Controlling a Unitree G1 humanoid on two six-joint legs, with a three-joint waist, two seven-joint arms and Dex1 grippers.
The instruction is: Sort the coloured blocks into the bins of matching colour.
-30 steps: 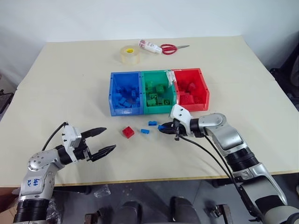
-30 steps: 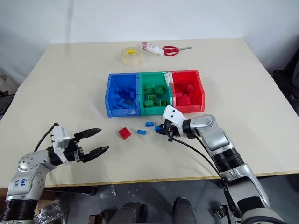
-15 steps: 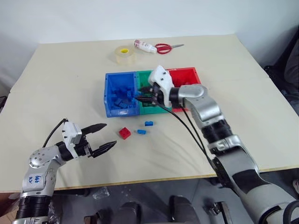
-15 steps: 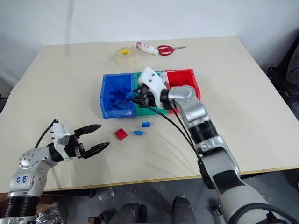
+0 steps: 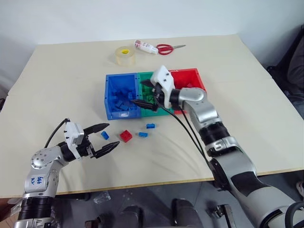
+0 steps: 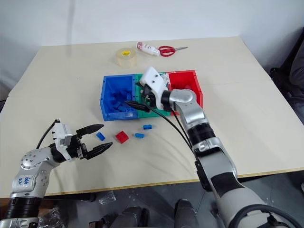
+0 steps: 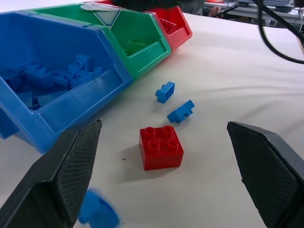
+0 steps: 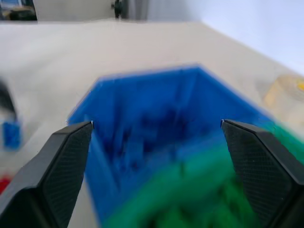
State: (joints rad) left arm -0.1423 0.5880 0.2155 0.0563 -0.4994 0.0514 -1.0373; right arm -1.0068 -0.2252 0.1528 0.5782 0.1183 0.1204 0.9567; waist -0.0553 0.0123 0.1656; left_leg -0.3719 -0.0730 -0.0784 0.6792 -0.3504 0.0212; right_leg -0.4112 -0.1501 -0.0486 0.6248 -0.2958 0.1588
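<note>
Beige tabletop (image 5: pixel 71 76), near its front edge: my left gripper (image 5: pixel 105 137) spread beside a light, rigid red brick (image 5: pixel 126 136) — I'd pinch its flat sides; right gripper (image 5: pixel 142 93) spread over bins (image 5: pixel 153 110).

handwritten blue marks on the left forearm (image 5: pixel 38 179), unreadable.

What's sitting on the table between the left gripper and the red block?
One small blue block lies on the table, between the open left gripper and the red block, seen in the left eye view.
</note>
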